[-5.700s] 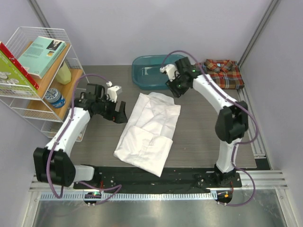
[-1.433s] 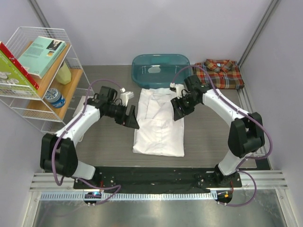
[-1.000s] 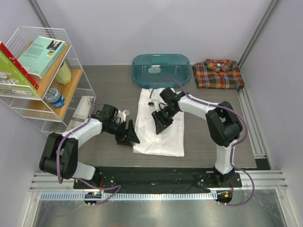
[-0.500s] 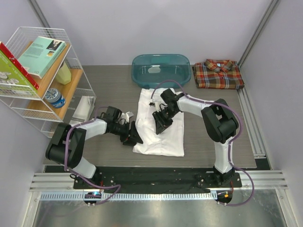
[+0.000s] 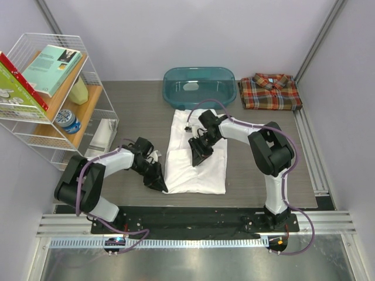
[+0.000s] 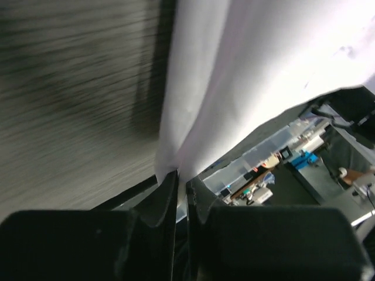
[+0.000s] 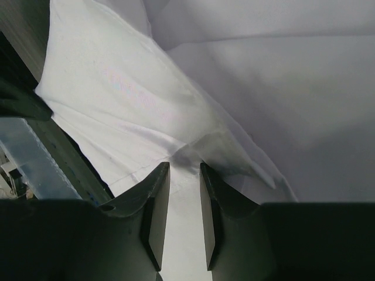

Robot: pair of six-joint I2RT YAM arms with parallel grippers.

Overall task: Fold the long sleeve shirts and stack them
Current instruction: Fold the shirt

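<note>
The white long sleeve shirt (image 5: 199, 170) lies folded into a narrow rectangle in the middle of the table. My left gripper (image 5: 159, 185) is low at its near left corner, and in the left wrist view it (image 6: 181, 175) is shut on that corner of the white cloth (image 6: 246, 70). My right gripper (image 5: 196, 159) rests on the middle of the shirt. In the right wrist view it (image 7: 184, 167) stands slightly open, its fingers set down on the white shirt (image 7: 117, 93) either side of a small wrinkle. The plaid shirt (image 5: 270, 92) lies folded at the back right.
A teal tub (image 5: 199, 86) stands just behind the white shirt. A white wire rack (image 5: 53, 93) with books, a bottle and a can fills the left side. The black base strip (image 5: 199, 216) runs along the near edge, close to the left gripper.
My left gripper has slid toward the near edge to the shirt's near left corner and closed on it. The right gripper has moved toward the near edge and down onto the middle of the shirt.
</note>
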